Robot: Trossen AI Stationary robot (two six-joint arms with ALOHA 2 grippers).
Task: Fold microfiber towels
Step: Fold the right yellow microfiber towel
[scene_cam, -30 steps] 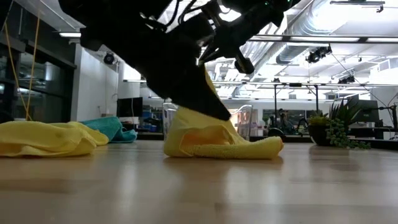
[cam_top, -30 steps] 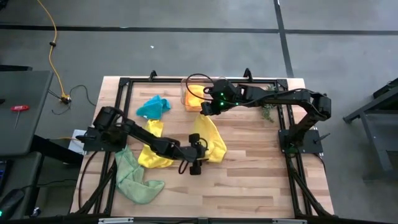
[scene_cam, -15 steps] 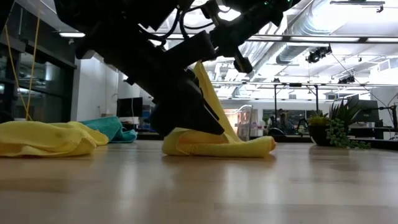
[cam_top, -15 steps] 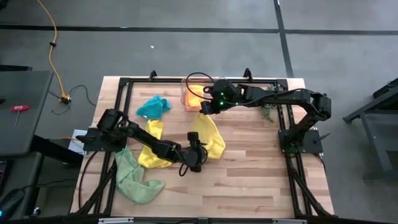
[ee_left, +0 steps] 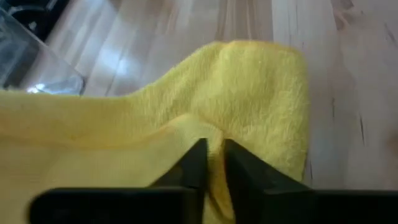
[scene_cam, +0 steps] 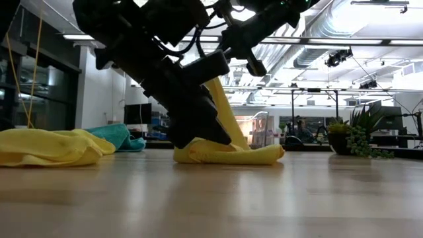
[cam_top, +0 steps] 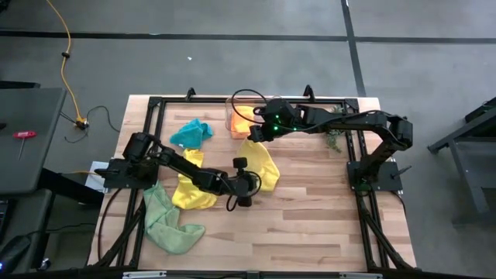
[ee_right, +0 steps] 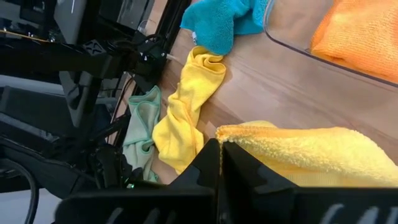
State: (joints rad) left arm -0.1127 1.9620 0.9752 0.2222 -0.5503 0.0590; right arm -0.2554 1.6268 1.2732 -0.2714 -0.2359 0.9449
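A fuzzy yellow towel [cam_top: 262, 165] is pinched by the left gripper [cam_top: 246, 180] and right gripper [cam_top: 254, 136] mid-bench, no writing readable.

Wooden table [cam_top: 310, 209] carrying yellow [cam_top: 188, 190], green [cam_top: 167, 221], teal towels [cam_top: 191, 132], clear bin [cam_top: 240, 116].

Left pincer [ee_left: 211, 163] pinched on a fold of yellow towel [ee_left: 249, 93] over wooden table [ee_left: 348, 74], clear bin [ee_left: 37, 68] beside.
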